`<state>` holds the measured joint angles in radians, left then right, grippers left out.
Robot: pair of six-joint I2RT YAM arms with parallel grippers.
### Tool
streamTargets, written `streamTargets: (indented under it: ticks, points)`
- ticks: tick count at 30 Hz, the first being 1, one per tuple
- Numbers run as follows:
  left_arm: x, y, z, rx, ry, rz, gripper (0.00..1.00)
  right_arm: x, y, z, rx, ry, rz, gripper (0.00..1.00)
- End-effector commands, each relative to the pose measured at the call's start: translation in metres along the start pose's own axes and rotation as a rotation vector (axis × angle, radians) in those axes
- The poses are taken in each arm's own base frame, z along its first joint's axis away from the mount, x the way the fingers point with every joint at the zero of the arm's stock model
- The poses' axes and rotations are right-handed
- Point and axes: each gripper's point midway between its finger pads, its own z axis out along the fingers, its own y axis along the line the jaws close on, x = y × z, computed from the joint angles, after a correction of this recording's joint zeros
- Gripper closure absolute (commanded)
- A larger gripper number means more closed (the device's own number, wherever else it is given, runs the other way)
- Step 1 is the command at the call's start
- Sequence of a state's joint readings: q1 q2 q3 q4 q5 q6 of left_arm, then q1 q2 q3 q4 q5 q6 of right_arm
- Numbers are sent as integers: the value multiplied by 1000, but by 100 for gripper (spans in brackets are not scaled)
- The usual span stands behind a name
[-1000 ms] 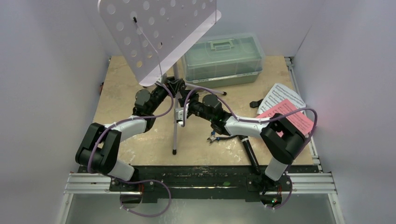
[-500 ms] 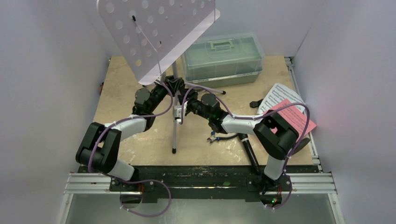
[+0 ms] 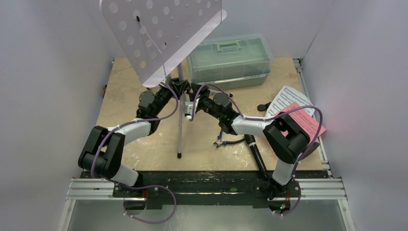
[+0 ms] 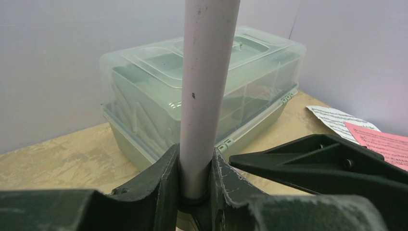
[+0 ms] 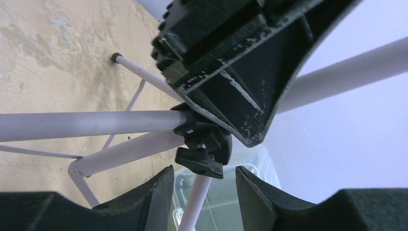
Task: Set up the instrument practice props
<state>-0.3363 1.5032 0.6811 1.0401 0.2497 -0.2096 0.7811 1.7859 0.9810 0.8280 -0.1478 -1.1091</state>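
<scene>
Snugly, the music stand pole [image 4: 207, 72] sits clamped inside the left hand [image 4: 195, 185].

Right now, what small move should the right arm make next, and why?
Probably ease forward and close the right tool on the black knob. Its jaws stand open with the knob just ahead of the gap, while the left tool is shut on the pole, steadying the stand. The legs look spread, so tightening that knob seems the likely step.

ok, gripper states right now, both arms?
Left gripper: shut on the pole of the pale lilac perforated music stand.
Right gripper: open, fingers either side of the stand's black plastic clamp knob.
</scene>
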Motion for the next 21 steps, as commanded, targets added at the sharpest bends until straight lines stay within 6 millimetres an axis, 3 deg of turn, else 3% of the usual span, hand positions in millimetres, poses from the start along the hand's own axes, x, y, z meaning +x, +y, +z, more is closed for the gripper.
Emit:
streamTargets:
  ticks: [1, 4, 13, 17, 21]
  points:
    - [12, 11, 1, -54, 45, -73, 100, -11, -32, -2, 105, -32, 42, 49]
    - [12, 11, 1, -54, 45, -76, 100, -14, -31, 0, 109, -52, 89, 55]
    - [11, 10, 1, -52, 43, -81, 100, -14, -29, 1, 127, -60, 160, 57]
    - [11, 10, 1, -52, 42, -82, 100, -14, -28, 2, 130, -64, 224, 66]
    - [12, 10, 1, -51, 44, -85, 100, -20, -39, -1, 192, -91, 412, 76]
